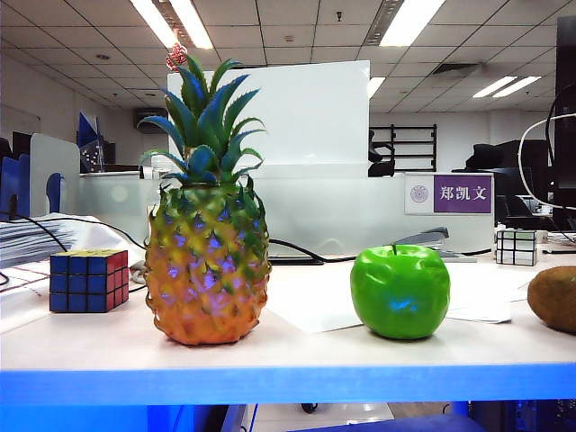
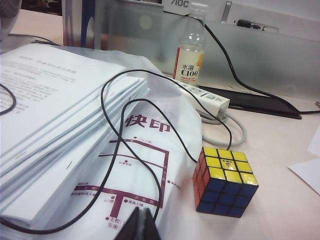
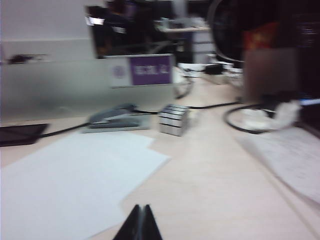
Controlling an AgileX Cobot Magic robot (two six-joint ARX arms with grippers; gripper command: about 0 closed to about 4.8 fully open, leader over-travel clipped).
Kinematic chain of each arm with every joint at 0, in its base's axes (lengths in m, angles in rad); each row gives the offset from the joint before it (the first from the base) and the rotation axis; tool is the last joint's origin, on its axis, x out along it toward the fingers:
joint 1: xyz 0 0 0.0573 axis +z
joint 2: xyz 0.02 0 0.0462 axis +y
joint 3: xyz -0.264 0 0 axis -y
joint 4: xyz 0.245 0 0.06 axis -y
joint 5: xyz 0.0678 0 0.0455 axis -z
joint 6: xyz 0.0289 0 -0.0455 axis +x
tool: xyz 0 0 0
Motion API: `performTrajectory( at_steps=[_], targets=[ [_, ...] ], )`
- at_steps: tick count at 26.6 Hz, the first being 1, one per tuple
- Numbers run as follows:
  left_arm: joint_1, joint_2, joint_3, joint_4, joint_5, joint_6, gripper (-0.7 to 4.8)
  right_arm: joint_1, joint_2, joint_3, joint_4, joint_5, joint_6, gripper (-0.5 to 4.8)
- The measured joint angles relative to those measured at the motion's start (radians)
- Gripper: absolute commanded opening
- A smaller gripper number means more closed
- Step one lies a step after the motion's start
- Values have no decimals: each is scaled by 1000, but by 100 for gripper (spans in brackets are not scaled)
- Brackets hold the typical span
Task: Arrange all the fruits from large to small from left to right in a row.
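From the exterior view we see the three fruits standing in a row on the pale worktop (image 1: pixel 297 355): the pineapple (image 1: pixel 207 261) on the left, the green apple (image 1: pixel 400 292) right of it with a clear gap between them, and the brown kiwi (image 1: pixel 553 299) farthest right, cut by the frame's edge. Left of the pineapple and a little farther back sits the Rubik's cube (image 1: pixel 88 281), and far behind the apple, near the partition, the small silver-white cube (image 1: pixel 516 247) beside a stapler (image 1: pixel 423 241). Neither arm shows in this view. The left wrist view gives us what the exterior view lacks: the left gripper (image 2: pixel 142 226), its dark fingers pressed together on nothing, hangs over a stack of papers (image 2: pixel 55 120) in a plastic bag, with a black cable looped across it, the Rubik's cube just beside the bag, and a drink bottle (image 2: pixel 190 57) and power strip (image 2: pixel 207 97) farther back. No fruit appears there. The right wrist view is blurred; it shows us the right gripper (image 3: pixel 139 225), likewise clenched and empty, above a white sheet (image 3: pixel 65 185), with the silver-white cube and stapler beyond, and again no fruit.
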Motion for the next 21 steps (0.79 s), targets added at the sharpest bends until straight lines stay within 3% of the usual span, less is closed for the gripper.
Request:
performTrajectory(
  at_steps=[10, 21],
  targets=[
    [0, 0, 0, 0, 0, 0, -5, 2, 0, -77, 69, -35, 104, 0],
    [0, 0, 0, 0, 0, 0, -5, 2, 0, -100, 110, -35, 119, 0]
  ],
)
